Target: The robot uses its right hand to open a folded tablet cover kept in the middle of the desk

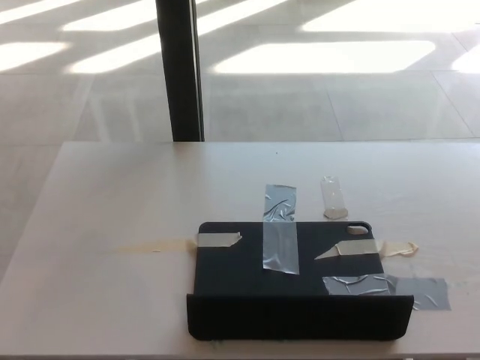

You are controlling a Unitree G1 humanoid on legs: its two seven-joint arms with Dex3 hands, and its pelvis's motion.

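Taped near our table's front edge, the black tablet cover lies partly raised; neither hand shows, and silver tape could resist opening.

A dark tablet cover lies on the white desk, near its front edge, with a narrow flap along its near side that seems to stand up slightly. Grey tape strips fasten it: one runs over its far edge, another crosses its right side onto the desk. Beige tape pieces sit at both far corners. Beyond the desk, a black post rises from a sunlit tiled floor.
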